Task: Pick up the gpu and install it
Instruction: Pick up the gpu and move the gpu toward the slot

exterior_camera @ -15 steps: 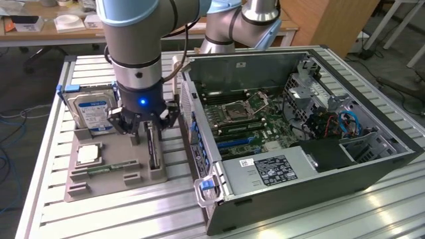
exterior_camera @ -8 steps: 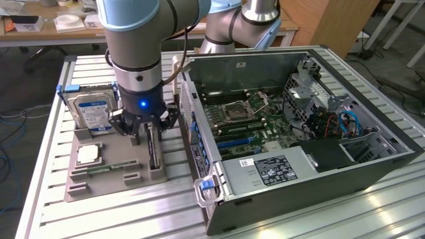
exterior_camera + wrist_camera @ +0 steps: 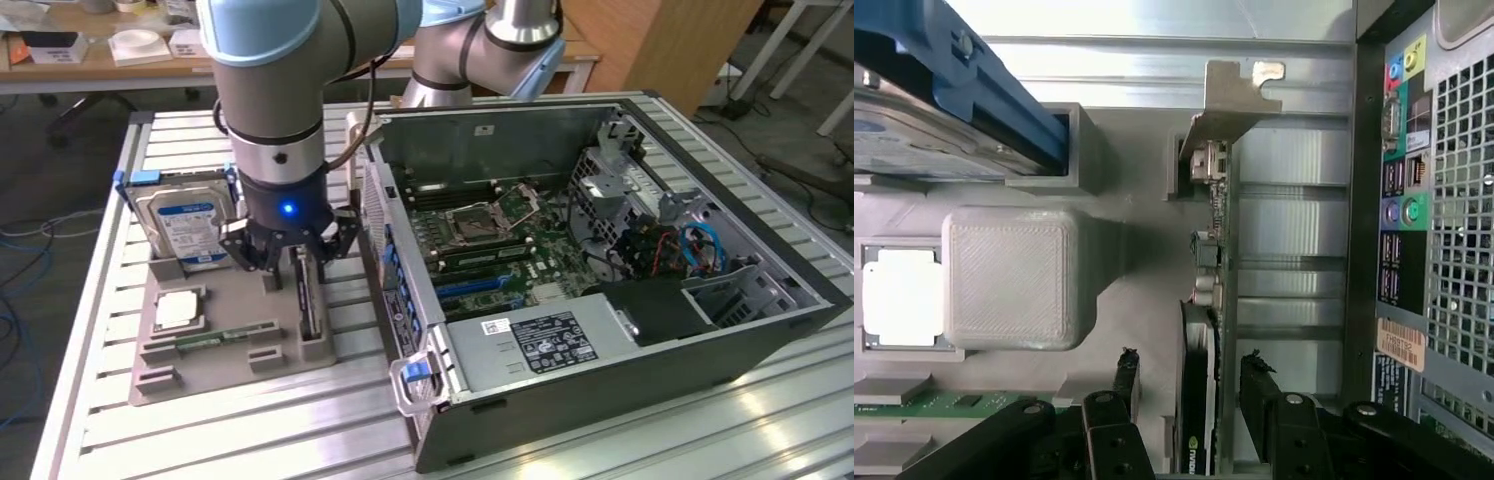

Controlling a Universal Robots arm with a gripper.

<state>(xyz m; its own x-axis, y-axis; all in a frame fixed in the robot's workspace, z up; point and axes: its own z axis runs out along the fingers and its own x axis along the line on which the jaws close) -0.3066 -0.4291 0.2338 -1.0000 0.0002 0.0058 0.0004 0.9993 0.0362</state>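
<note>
Black fingers [image 3: 1259, 395], spread, straddle the standing gpu [image 3: 1199, 395].

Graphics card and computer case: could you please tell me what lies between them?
A bare strip of slatted table separates the card from the case, in the wrist view.

Worktop [image 3: 747, 420]: silver aluminium slotted profile with ribs running lengthwise. Bright glare patches on it at 5 o'clock in the exterior view.
Floor [image 3: 817, 115]: grey, seen at 2 to 3 o'clock, with dark cables [image 3: 801, 165] trailing over it. A blue cable [image 3: 19, 300] loops on the floor at 9 o'clock.
Wooden desk [image 3: 94, 72] at 11 o'clock, carrying white boxes [image 3: 140, 45].
Brown wooden panel [image 3: 661, 45] at 1 o'clock. White furniture legs [image 3: 787, 45] just beside it, toward 2 o'clock.
Light: bright, diffuse.
</note>
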